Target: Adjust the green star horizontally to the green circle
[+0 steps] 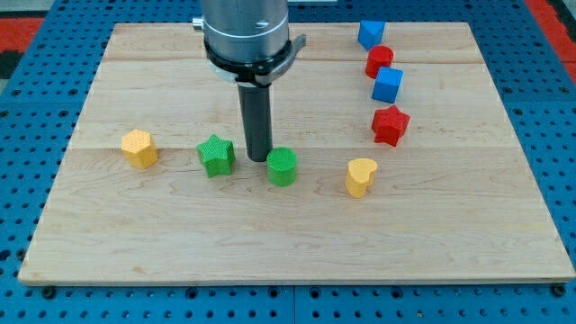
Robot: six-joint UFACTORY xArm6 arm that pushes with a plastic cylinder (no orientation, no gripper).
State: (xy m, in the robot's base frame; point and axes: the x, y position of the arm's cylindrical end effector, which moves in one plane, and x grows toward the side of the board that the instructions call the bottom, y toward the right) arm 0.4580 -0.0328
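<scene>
The green star (216, 155) lies left of the board's middle. The green circle (282, 166) lies a short way to its right, slightly lower in the view. My tip (258, 159) stands between them, just above and left of the green circle and right of the star. It appears close to the circle's upper left edge; I cannot tell if it touches it. A gap shows between the tip and the star.
A yellow hexagon (139, 148) lies at the left. A yellow heart (360, 176) lies right of the circle. At the upper right stand a blue block (371, 34), a red block (380, 61), a blue cube (388, 85) and a red star (391, 125). The wooden board (468, 234) rests on a blue perforated table.
</scene>
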